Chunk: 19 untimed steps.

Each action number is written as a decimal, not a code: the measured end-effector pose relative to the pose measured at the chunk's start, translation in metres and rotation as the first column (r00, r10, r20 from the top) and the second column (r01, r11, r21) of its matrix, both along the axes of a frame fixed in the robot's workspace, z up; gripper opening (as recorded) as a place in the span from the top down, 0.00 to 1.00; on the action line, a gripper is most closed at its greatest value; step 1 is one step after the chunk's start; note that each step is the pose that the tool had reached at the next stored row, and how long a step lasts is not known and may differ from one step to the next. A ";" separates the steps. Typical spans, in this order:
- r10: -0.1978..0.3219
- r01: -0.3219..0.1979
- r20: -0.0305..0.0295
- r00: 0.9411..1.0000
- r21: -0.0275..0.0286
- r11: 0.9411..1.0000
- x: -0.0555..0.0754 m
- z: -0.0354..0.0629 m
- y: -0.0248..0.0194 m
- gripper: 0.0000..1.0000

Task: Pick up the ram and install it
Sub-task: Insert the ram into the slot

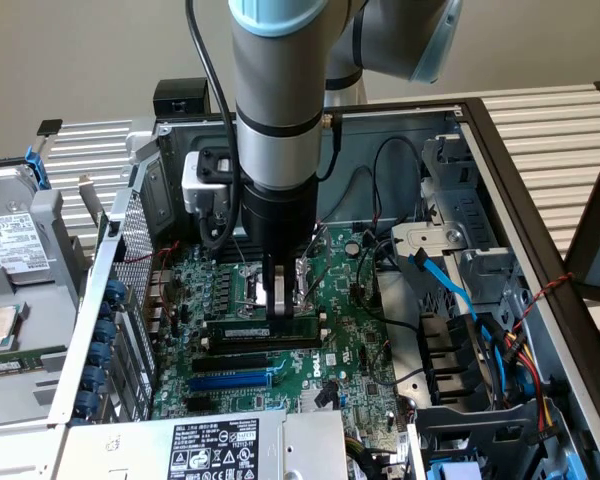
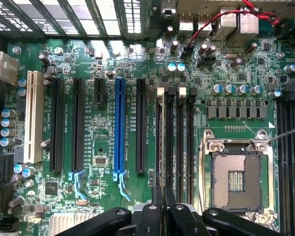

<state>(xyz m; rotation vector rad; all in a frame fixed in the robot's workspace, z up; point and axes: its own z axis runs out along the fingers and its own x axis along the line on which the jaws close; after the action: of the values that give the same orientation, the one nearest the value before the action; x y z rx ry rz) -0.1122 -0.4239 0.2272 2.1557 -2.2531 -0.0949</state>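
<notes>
We see the open computer case (image 1: 500,150) enclosing the CPU socket (image 2: 236,179) on all sides. The arm (image 1: 280,90) reaches down into the case, just above the socket. The green motherboard (image 1: 350,350) spreads out around the socket. The blue expansion slot (image 1: 230,381) lies near the socket, with black slots between them. The gripper (image 1: 278,300) hangs just beside the socket, its fingers pinched on the ram (image 1: 248,331). The ram stands on edge along a black memory slot (image 1: 280,343) just beside the socket, on the side towards the blue slot. We cannot tell whether it is fully seated.
</notes>
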 end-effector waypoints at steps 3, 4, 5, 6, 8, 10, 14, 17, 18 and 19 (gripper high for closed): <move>0.000 0.000 0.001 1.000 0.000 1.000 0.000 -0.0001 0.0000 0.87; 0.001 -0.001 0.002 1.000 0.000 1.000 0.000 0.0001 0.0000 0.87; 0.002 -0.002 0.002 1.000 0.000 1.000 0.000 0.0006 0.0000 0.87; 0.002 -0.002 0.003 1.000 0.000 1.000 0.000 0.0013 0.0000 0.87; 0.002 -0.002 0.003 1.000 0.000 1.000 0.000 0.0024 0.0001 0.87; 0.003 -0.003 0.006 1.000 0.000 1.000 0.000 0.0023 0.0001 0.87; 0.003 -0.003 0.030 1.000 -0.001 1.000 -0.001 0.0026 0.0000 0.87; 0.004 -0.004 0.031 1.000 0.000 1.000 -0.001 0.0024 0.0001 0.87; 0.004 -0.004 0.031 1.000 0.000 1.000 -0.001 0.0023 0.0001 0.87; 0.004 -0.004 0.031 0.999 0.000 1.000 -0.002 0.0023 0.0001 0.87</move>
<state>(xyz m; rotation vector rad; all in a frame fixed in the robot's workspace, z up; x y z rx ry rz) -0.1139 -0.4239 0.2295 2.1767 -2.2653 -0.0612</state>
